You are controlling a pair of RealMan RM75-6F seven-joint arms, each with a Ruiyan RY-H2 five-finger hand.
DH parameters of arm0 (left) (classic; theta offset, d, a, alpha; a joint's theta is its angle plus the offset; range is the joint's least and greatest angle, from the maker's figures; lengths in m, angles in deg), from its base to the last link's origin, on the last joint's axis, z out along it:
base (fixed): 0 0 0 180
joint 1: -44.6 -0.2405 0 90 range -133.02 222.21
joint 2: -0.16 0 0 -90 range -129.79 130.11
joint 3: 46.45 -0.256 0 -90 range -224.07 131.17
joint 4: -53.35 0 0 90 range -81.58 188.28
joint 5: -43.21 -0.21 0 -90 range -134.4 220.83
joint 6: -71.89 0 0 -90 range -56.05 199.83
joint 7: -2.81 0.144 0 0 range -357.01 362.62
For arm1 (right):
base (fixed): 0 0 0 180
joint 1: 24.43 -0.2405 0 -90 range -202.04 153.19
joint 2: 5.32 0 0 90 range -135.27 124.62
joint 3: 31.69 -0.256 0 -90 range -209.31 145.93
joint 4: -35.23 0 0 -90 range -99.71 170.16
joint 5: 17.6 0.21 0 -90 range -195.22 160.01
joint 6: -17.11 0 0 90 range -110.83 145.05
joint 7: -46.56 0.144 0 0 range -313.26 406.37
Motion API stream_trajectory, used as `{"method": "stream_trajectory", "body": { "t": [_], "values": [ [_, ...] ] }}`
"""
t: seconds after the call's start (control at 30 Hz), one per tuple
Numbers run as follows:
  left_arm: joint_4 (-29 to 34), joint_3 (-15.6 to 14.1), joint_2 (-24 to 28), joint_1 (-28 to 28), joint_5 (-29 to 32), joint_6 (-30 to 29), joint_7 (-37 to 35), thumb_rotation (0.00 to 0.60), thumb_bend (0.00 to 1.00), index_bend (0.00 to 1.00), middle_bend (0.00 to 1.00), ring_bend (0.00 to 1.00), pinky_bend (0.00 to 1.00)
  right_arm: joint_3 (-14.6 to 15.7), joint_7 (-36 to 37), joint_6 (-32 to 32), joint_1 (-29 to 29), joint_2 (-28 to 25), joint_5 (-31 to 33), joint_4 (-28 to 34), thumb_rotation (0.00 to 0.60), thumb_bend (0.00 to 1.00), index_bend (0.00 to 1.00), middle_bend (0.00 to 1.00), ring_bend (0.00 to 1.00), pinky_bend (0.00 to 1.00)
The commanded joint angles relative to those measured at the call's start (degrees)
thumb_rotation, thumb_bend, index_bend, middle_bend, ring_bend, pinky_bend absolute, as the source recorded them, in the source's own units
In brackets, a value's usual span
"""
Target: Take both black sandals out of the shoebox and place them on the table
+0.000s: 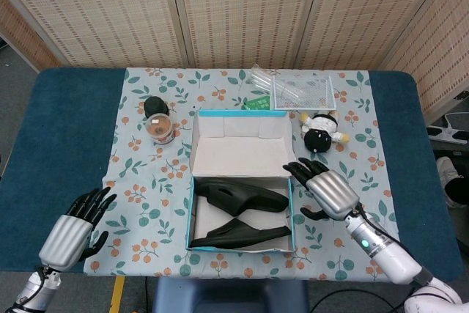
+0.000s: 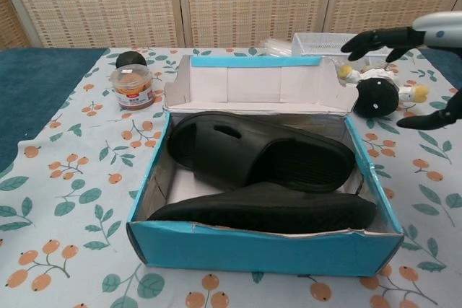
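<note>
My head view looks steeply down from above the table's (image 1: 58, 108) near edge, far enough back to take in all its edges and the screen behind. My chest view sits low and close, facing the far edge. Both views share the shoebox (image 1: 242, 116) (image 2: 253, 254) and far clutter.

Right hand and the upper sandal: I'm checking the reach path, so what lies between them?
In the head view, only the shoebox's blue right wall separates the right hand from the upper sandal; nothing else intervenes.
</note>
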Motion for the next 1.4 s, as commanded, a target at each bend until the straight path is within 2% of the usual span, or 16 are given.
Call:
{"method": "stream_trajectory", "body": {
  "t": [0.03, 0.2, 0.5, 0.67, 1.0, 1.17, 1.27, 1.4],
  "values": [
    [2.8, 0.4, -0.2, 1.5, -0.4, 2.0, 3.4, 0.6, 0.45, 0.0, 0.0, 0.0, 0.14, -1.3, -6.2, -6.3, -6.9, 1.6, 9.9, 2.5, 0.562, 0.19, 0.07, 0.08, 0.0, 0.16],
    [3.2, 1.1, -1.3, 2.5, 1.6, 3.9, 3.6, 0.6, 0.46, 0.0, 0.0, 0.0, 0.14, -0.3, -10.7, -8.4, -13.0, 2.6, 19.5, 3.8, 0.559, 0.19, 0.12, 0.12, 0.0, 0.21],
    [2.4, 0.6, -2.5, 3.6, 2.0, 5.8, 2.8, 0.6, 0.45, 0.0, 0.0, 0.0, 0.14, 3.2, -20.3, -3.1, -20.9, 6.3, 30.7, 5.2, 0.557, 0.19, 0.14, 0.14, 0.0, 0.21],
    [2.6, 0.9, -3.1, 4.5, 2.1, 6.6, 3.1, 0.6, 0.46, 0.0, 0.0, 0.0, 0.14, 3.7, -22.6, 0.0, -24.5, 9.3, 36.6, 4.7, 0.556, 0.19, 0.14, 0.14, 0.0, 0.21],
    [2.4, 1.1, -2.9, 5.3, 3.1, 7.1, 2.1, 0.6, 0.45, 0.0, 0.0, 0.0, 0.14, 5.3, -26.0, 4.3, -29.6, 13.2, 45.0, 2.8, 0.555, 0.19, 0.12, 0.14, 0.0, 0.23],
    [1.9, 1.1, -2.6, 5.4, 3.4, 6.9, 1.3, 0.6, 0.46, 0.0, 0.0, 0.0, 0.14, 6.1, -28.3, 6.8, -31.8, 14.3, 47.3, 3.9, 0.555, 0.19, 0.12, 0.14, 0.04, 0.32],
    [1.6, 1.0, -2.5, 5.4, 3.5, 6.8, 1.0, 0.6, 0.46, 0.0, 0.0, 0.0, 0.14, 6.6, -29.2, 8.4, -32.5, 14.7, 48.1, 4.8, 0.554, 0.19, 0.13, 0.19, 0.11, 0.37],
    [1.3, 0.8, -2.5, 5.5, 3.6, 6.8, 0.4, 0.6, 0.46, 0.0, 0.0, 0.0, 0.14, 7.4, -30.3, 10.3, -33.2, 15.3, 49.0, 5.4, 0.554, 0.19, 0.15, 0.22, 0.14, 0.42]
  ]
}}
